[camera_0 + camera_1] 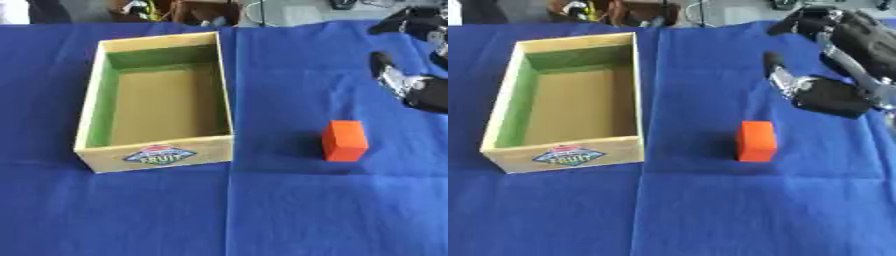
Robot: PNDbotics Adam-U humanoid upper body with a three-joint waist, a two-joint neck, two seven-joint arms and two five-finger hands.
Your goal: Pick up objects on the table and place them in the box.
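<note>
My right hand (824, 92) comes in from the upper right, up off the blue cloth (710, 210), holding nothing. One dark finger (773, 62) sticks out straight to my left. The rest of the fingers are spread well apart from the thumb, so the hand is open. Black shell, silver parts along the forearm side.

Orange block (757, 141) stands upright on the cloth, near the hand and on the near side of it, slightly to my left. No contact between hand and block; clear gap of cloth between them.

Box (223, 90) sits to the left of the block, well apart from it. It's a rectangular cardboard tray with pale yellow rim, green inner walls and a brown floor. Long axis runs away from me, slightly askew. The near wall carries a label (159, 155) reading "FRUIT". Nothing inside the box.

Cloth covers the whole table, with a crease running down the middle, just right of the box.

My left hand shows in neither view.
</note>
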